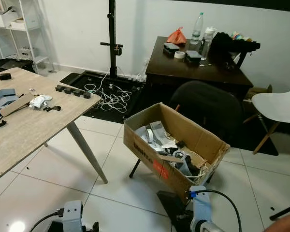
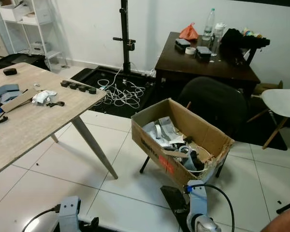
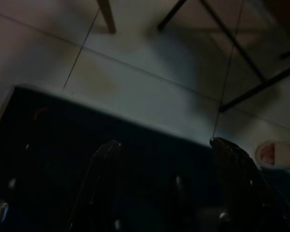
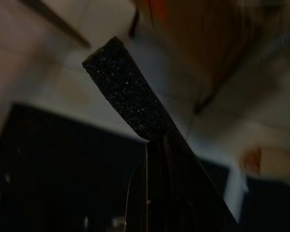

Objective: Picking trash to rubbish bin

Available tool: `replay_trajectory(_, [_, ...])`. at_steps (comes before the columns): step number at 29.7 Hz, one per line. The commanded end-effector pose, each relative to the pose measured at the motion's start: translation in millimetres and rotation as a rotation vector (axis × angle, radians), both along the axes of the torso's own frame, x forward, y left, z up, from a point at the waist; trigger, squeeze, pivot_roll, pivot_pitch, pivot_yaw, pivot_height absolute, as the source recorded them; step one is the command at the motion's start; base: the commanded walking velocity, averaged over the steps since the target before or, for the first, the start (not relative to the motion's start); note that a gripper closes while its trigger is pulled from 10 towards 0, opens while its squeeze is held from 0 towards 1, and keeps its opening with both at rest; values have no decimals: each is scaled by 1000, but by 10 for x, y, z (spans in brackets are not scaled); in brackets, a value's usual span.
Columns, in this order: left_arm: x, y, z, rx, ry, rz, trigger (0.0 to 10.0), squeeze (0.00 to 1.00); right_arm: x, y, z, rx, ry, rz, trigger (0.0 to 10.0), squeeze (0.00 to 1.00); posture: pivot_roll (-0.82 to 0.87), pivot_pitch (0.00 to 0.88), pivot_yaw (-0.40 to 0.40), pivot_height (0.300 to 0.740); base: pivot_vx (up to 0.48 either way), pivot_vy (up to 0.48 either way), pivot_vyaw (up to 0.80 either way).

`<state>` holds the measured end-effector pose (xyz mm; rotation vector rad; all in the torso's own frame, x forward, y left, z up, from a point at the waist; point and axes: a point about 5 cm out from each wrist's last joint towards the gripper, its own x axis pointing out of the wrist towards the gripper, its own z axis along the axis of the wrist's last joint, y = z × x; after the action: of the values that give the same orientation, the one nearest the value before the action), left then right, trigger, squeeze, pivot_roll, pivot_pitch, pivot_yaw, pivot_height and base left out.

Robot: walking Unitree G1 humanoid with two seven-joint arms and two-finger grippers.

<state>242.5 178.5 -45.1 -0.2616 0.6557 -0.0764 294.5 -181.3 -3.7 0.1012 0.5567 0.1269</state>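
Here a black foam strip is held clenched in the right end effector, its long axis running along the fingers; the box lies just ahead, nearer this arm, while the left end effector hangs released

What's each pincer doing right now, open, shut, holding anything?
Left pincer: open, fingers apart, nothing between them, low above the floor.
Right pincer: shut on a black foam strip that sticks out past the fingertips.
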Motion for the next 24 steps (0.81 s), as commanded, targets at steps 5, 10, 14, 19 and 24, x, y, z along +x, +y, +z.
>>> replay_trajectory(5, [-42, 75, -16, 12, 2, 12, 10000, 0, 283, 294, 360, 197, -181, 176, 10000, 0, -81, 130, -12, 740, 250, 0, 0])
replay_trajectory(10, [49, 131, 61, 26, -37, 9, 10000, 0, 438, 747, 861, 543, -346, 587, 10000, 0, -80, 131, -8, 740, 307, 0, 0])
replay_trajectory(14, [78, 142, 87, 35, -50, 0, 10000, 0, 512, 822, 1100, 573, -438, 650, 10000, 0, -80, 132, -5, 740, 347, 0, 0])
replay_trajectory(19, [86, 147, 96, 31, -57, 0, 10000, 0, 735, 669, 1388, 494, -558, 469, 10000, 0, -81, 132, -1, 740, 348, 0, -313])
replay_trajectory(24, [91, 140, 102, 18, -65, 2, 10000, 0, 806, 468, 1486, 318, -608, 377, 10000, 0, -78, 135, -4, 740, 328, 0, -788])
